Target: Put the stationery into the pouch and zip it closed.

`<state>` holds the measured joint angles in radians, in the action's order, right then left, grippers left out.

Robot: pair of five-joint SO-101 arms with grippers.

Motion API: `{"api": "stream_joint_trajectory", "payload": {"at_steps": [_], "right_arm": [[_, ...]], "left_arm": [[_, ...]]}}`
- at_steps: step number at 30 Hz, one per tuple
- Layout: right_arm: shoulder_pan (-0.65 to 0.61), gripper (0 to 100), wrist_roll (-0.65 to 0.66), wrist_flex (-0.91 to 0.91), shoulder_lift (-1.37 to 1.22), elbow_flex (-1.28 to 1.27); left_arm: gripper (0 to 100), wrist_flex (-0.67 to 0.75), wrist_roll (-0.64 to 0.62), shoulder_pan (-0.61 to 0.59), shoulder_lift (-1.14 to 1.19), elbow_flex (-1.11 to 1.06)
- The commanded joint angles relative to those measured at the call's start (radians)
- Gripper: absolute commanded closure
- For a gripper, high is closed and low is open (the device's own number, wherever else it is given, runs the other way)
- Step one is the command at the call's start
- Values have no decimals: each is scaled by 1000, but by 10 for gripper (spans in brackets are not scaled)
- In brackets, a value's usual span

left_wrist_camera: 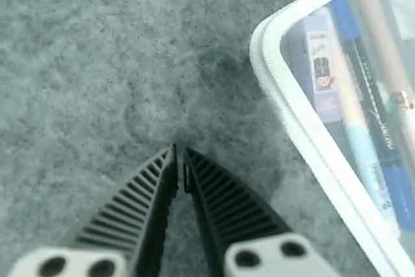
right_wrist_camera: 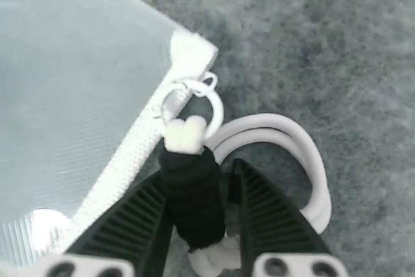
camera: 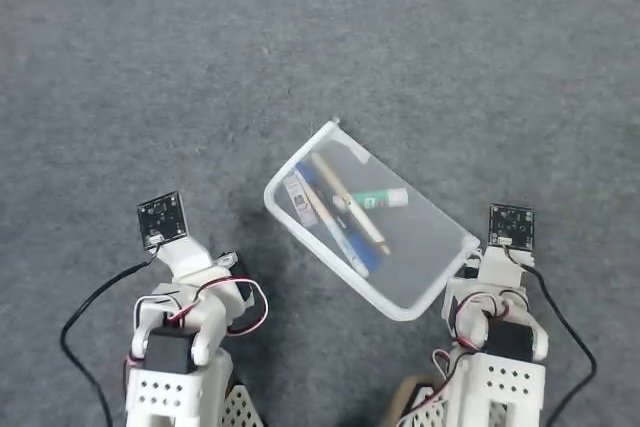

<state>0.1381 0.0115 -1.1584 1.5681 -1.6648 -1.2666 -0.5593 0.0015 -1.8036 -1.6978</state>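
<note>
The pouch is laid on the grey table, its long axis slanted from far left to near right. The stationery is held inside. Its zip pull is clamped by the right gripper; the left gripper is pressed together, nearby
</note>
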Motion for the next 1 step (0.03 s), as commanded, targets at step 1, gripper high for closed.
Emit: {"api": "stream_joint_trajectory", "payload": {"at_steps": [1], "right_arm": [[7,890,-6,-8,-7,25]], "left_arm": [[987,-8,-9,5,-17,13]]}}
